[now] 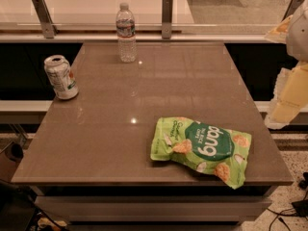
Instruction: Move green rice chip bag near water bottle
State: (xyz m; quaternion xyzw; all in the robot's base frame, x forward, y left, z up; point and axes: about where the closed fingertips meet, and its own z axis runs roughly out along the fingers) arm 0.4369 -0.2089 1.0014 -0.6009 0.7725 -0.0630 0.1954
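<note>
Green rice chip bag (201,149) lies untouched, far from water bottle (126,32) — my gripper (290,97) hangs at right; it is open and empty.

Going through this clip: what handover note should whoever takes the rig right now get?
Gripper: at the right edge of the view, beyond the table's right side, away from the bag.
Green rice chip bag: lying flat at the near right of the table.
Water bottle: upright at the far edge, left of centre.
Soda can: standing at the left edge, not part of the job.
Done: nothing yet; the bag is not grasped and lies far from the bottle.
Left: grasp the bag, carry it across, set it down beside the bottle.
</note>
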